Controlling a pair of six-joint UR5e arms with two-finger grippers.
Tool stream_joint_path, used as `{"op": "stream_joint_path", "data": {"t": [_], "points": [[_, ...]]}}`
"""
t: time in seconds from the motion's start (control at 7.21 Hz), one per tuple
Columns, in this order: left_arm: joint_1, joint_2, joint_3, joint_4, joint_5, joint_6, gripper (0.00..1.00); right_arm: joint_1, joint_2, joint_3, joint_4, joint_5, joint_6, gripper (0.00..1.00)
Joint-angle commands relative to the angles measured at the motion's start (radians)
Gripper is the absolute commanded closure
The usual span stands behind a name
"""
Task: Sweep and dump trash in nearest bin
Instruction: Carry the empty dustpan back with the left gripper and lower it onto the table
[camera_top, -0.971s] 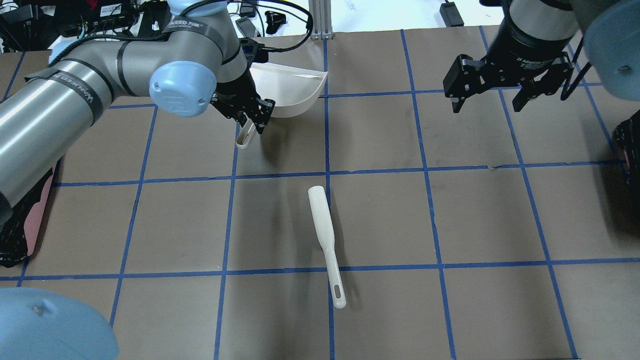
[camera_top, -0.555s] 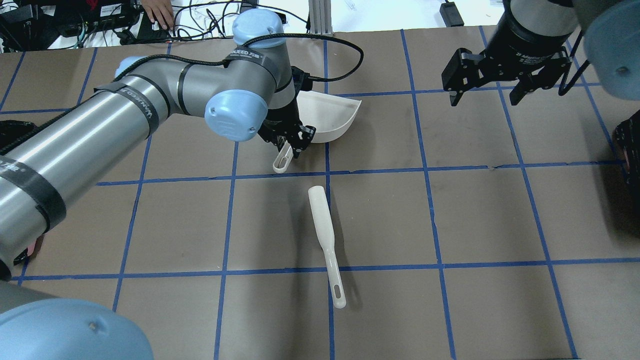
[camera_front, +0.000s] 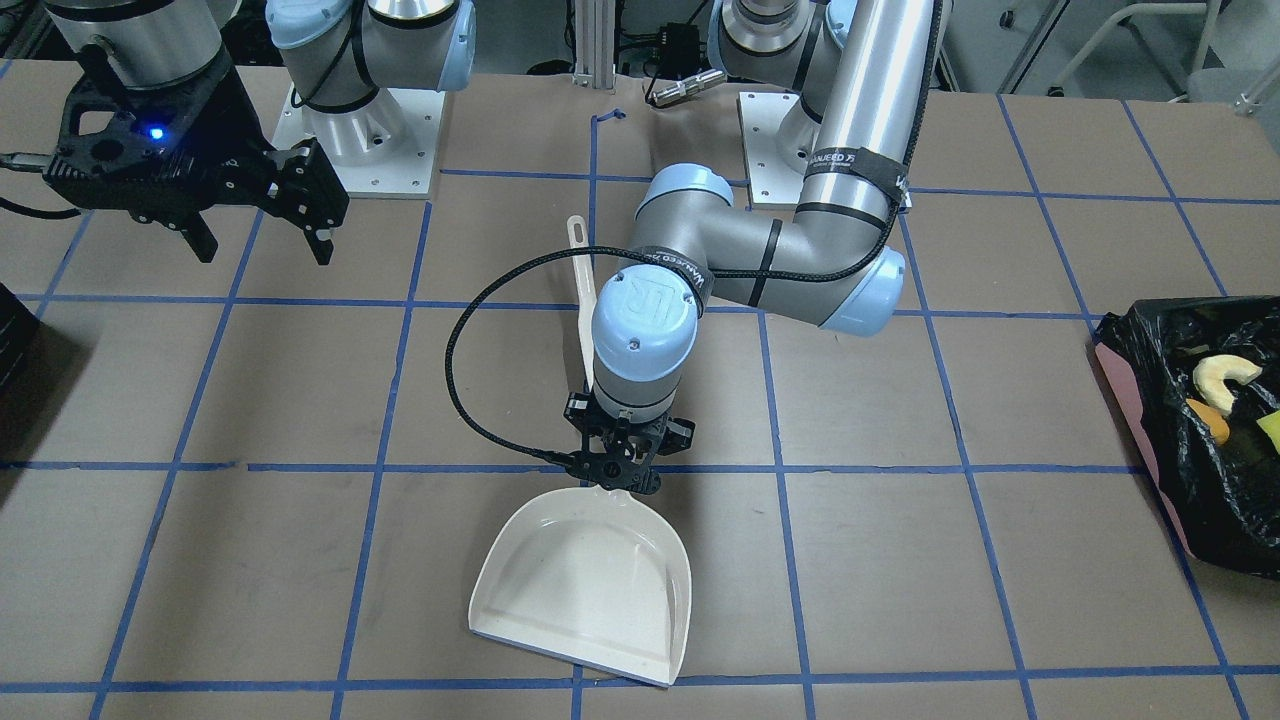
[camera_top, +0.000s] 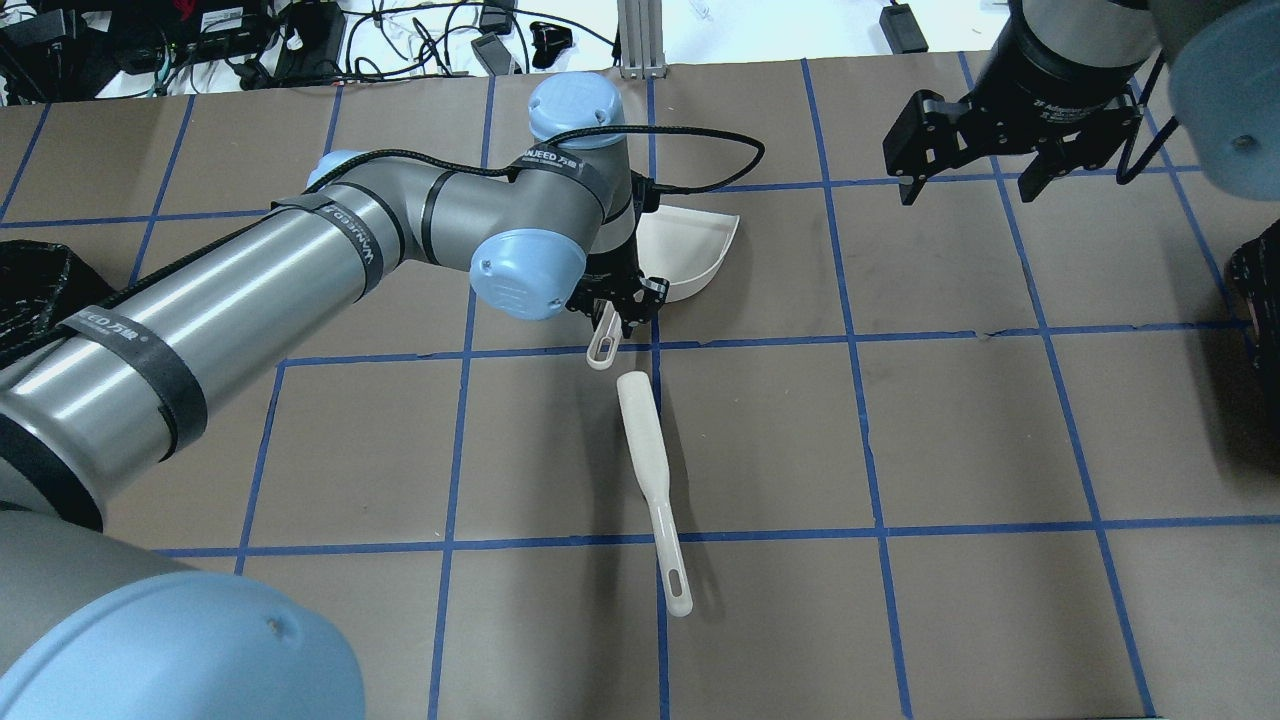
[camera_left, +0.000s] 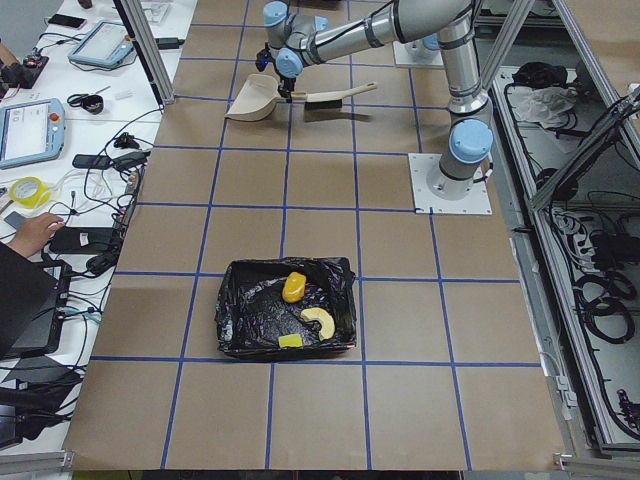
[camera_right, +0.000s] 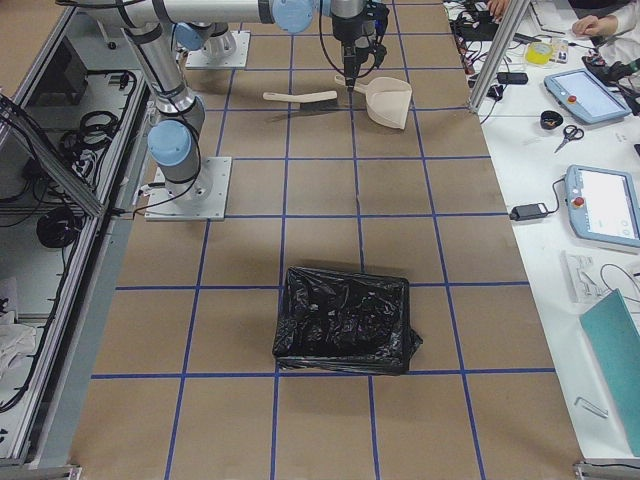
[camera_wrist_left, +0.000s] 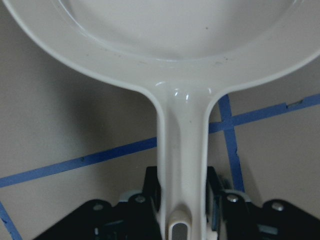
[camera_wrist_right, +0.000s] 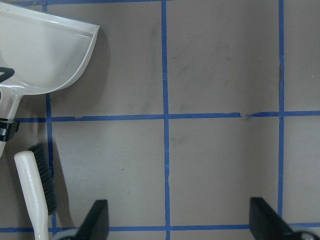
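**Three scraps in the bin, dustpan in the left claw**

Brown paper gridded with blue tape covers the table (camera_top: 950, 430) under both claws. The bin (camera_front: 1160, 400), lined with a crinkly black bag, sits well apart from the left gripper (camera_front: 618, 470), far off to the robot's left of it. The white dustpan (camera_front: 590, 590) is clamped by its handle between the left gripper's fingers (camera_wrist_left: 150, 192), and its scoop spreads out beyond the claw, away from the robot. The white-handled brush (camera_top: 645, 450) lies flat on the robot's side of that claw, its bristle end just beside the tip of the dustpan's handle. The right gripper (camera_top: 968, 185) hangs well apart to the robot's right of the left one, its fingers spread with nothing between them. All the trash lies inside the bin, far from either claw: the cream crescent slice (camera_front: 1228, 372), the orange-brown lump (camera_front: 1210, 418) and the yellow-green wedge (camera_front: 1270, 428).
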Motion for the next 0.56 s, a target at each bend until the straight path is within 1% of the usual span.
{"op": "stream_joint_path", "data": {"t": [0.0, 0.14, 0.42], "points": [[-0.006, -0.008, -0.001, 0.007, 0.0, -0.059, 1.0, 0.0, 0.0, 0.001, -0.001, -0.001, 0.0, 0.0], [-0.009, -0.01, -0.001, 0.007, -0.002, -0.121, 1.0, 0.0, 0.001, 0.001, -0.004, -0.007, 0.0, 0.0], [-0.01, -0.008, -0.001, 0.005, 0.001, -0.119, 1.0, 0.0, 0.0, -0.001, -0.001, -0.014, -0.002, 0.0]]}}
